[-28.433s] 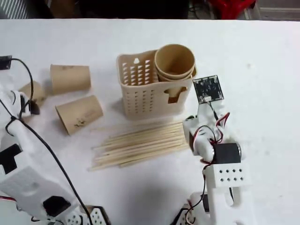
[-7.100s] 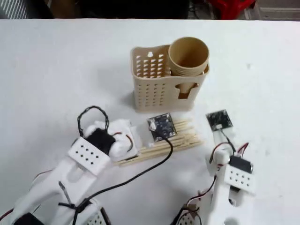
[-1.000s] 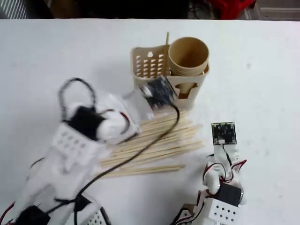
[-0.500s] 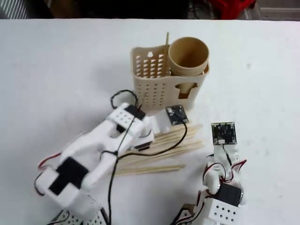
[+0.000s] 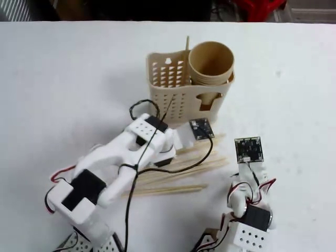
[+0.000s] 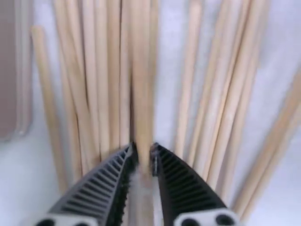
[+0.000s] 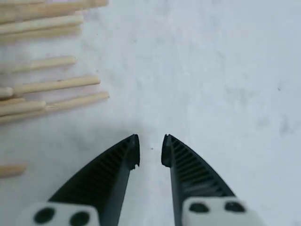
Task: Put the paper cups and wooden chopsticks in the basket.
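The beige perforated basket holds a stack of paper cups, and one chopstick stands upright in it. A pile of wooden chopsticks lies on the table in front of the basket. My left arm is low over this pile. My left gripper is shut on one chopstick from the middle of the pile. My right gripper hovers over bare table beside the chopstick ends, its jaws slightly apart with nothing between them.
The right arm sits near the table's front edge, right of the pile. The white tabletop stretches out to the left of the basket and behind it. A black cable loops along the left arm.
The left arm has swung down from the basket to the chopstick pile and shut on a chopstick. The right arm has stayed still.
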Controlling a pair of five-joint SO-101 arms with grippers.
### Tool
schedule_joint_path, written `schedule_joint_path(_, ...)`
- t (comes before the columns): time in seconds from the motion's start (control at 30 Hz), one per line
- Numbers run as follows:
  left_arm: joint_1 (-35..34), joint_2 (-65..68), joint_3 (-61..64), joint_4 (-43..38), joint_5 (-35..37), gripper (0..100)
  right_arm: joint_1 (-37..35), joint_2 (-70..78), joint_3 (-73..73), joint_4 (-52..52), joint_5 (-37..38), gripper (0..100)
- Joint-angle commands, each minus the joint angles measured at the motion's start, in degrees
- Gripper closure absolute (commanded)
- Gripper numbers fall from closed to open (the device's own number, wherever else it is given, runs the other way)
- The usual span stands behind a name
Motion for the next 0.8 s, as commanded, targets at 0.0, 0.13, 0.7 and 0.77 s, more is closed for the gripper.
schedule_joint_path(0.0,0.04,-0.57,-3.16,1.76,-0.7,98,0.22,-0.48,0.35,0.13,0.7,90.0)
schedule_joint_path(0.13,0.04,-0.57,-8.26,7.91,-0.7,98,0.22,-0.48,0.35,0.13,0.7,90.0)
schedule_joint_path(0.7,0.04,-24.48,-16.0,22.15,2.2,98,0.31,-0.48,0.35,0.13,0.7,90.0)
schedule_joint_path(0.77,0.04,-32.48,-14.68,22.15,2.37,98,0.31,-0.48,0.35,0.13,0.7,90.0)
